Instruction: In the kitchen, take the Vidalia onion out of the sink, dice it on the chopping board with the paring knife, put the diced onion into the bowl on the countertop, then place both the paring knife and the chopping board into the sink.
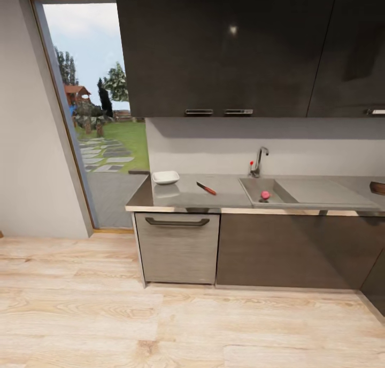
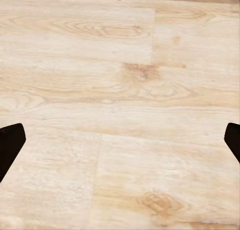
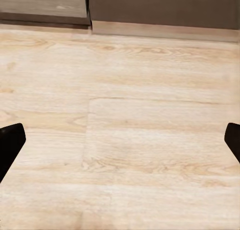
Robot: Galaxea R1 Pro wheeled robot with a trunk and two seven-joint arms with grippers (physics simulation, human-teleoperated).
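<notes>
The pinkish-red Vidalia onion (image 1: 265, 195) lies in the steel sink (image 1: 283, 199), near the basin's front, below the chrome tap (image 1: 259, 162). On the grey countertop (image 1: 182, 197) to the sink's left rests the red-handled paring knife (image 1: 206, 188), and further left the white bowl (image 1: 166, 177). A dark-brown edge at the far right of the worktop is the chopping board (image 1: 378, 187), mostly cut off. My left gripper (image 2: 120, 140) hangs open over bare wooden floor. My right gripper (image 3: 120, 140) is open too, over floor near the cabinet base.
Dark upper cabinets (image 1: 224, 47) hang over the worktop. A grey drawer front with a handle (image 1: 177, 221) and dark cabinet doors (image 1: 283, 250) stand below it. A tall glass door (image 1: 96, 122) to the garden is at the left. Light wooden floor (image 1: 160, 325) lies between me and the cabinets.
</notes>
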